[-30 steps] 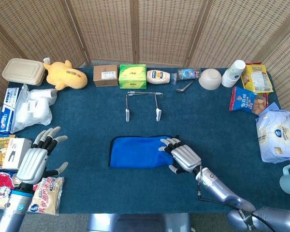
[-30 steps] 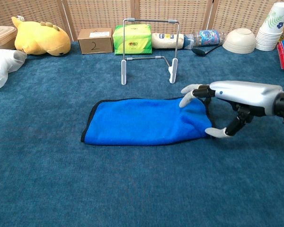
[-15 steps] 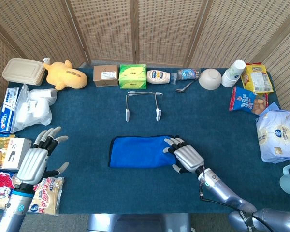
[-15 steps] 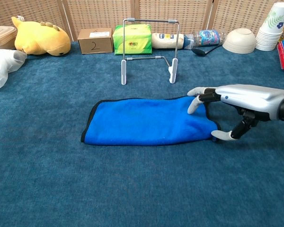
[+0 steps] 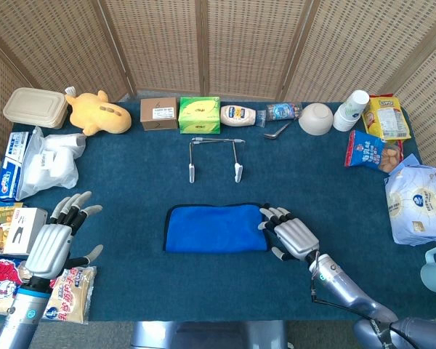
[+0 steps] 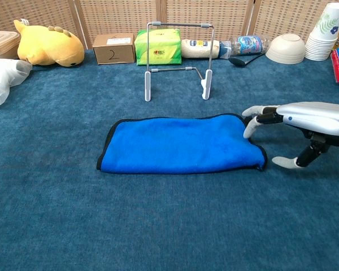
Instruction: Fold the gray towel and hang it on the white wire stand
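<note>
The towel point(image 5: 214, 227) point(image 6: 178, 145) is blue with a dark rim and lies folded flat in a long strip at the table's middle. Behind it stands the white wire stand point(image 5: 214, 156) point(image 6: 178, 59), upright and bare. My right hand point(image 5: 294, 234) point(image 6: 296, 124) hovers just past the towel's right end, palm down, fingers spread and holding nothing; its fingertips point(image 6: 251, 127) are close to the towel's edge. My left hand point(image 5: 54, 243) stays far to the left, fingers apart and empty, and appears only in the head view.
Along the back stand a yellow plush point(image 5: 98, 113), a brown box point(image 5: 158, 114), a green tissue box point(image 5: 199, 115), a bottle point(image 5: 238, 115), a bowl point(image 5: 315, 118) and cups point(image 5: 351, 109). Snack packs point(image 5: 374, 151) and bags line the right and left edges.
My right hand has slid to the right, off the towel's right end, and the towel now lies flat and slightly longer. The left hand has not moved.
</note>
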`<state>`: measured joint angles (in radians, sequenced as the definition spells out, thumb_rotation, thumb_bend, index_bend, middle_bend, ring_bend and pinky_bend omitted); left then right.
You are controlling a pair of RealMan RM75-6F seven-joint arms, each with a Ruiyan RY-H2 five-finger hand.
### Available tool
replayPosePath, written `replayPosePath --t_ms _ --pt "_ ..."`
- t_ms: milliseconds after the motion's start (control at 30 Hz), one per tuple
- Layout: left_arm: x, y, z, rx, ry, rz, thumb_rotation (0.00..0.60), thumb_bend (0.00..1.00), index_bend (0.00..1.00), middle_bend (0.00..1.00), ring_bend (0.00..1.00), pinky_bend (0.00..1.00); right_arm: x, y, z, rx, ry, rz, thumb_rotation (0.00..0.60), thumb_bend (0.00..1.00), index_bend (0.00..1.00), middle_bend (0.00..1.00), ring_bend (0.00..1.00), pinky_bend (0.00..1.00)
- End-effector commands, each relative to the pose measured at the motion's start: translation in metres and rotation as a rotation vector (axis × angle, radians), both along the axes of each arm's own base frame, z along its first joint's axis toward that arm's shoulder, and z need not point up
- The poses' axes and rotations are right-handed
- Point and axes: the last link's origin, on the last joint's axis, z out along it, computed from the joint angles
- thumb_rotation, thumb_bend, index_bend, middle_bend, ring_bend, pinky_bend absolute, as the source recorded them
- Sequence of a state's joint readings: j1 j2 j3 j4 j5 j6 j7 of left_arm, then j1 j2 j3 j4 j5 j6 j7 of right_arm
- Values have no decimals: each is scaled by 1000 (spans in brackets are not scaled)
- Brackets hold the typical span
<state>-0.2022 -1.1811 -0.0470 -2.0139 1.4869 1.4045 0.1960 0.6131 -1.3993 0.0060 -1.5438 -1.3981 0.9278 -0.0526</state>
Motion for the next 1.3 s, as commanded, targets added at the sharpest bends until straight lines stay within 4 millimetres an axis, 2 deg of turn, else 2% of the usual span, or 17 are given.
replayPosePath --t_ms 33,167,267,500,667,933,1100,1167,1300 --pt "-1 0 1 3 -3 0 600 340 208 38 0 0 3 -2 6 -17 -12 3 600 381 248 47 0 0" --pt "-2 -1 2 7 -9 1 600 342 207 40 0 0 13 -8 14 -46 -57 -2 600 381 247 47 0 0" --pt "-2 -2 2 7 -12 2 600 341 207 40 0 0 27 -12 17 -46 -111 6 600 381 249 47 0 0" --pt "-2 -3 0 1 -12 0 600 341 207 38 0 0 50 -12 0 3 -119 60 600 379 253 47 0 0" --pt "-3 -4 1 3 -9 3 600 340 207 38 0 0 58 -15 -14 23 -105 82 600 381 253 47 0 0" --pt "-5 -6 3 2 -7 11 600 341 207 37 0 0 54 -21 -32 47 -64 82 600 380 253 47 0 0" --pt "-5 -6 3 1 -6 13 600 341 207 37 0 0 44 -23 -38 50 -31 63 600 380 252 47 0 0" --pt "-5 -6 3 1 -6 10 600 340 207 37 0 0 33 -23 -40 49 -7 41 600 379 253 47 0 0" --pt "-4 -6 3 1 -6 7 600 340 207 36 0 0 24 -22 -38 40 8 27 600 379 251 47 0 0"
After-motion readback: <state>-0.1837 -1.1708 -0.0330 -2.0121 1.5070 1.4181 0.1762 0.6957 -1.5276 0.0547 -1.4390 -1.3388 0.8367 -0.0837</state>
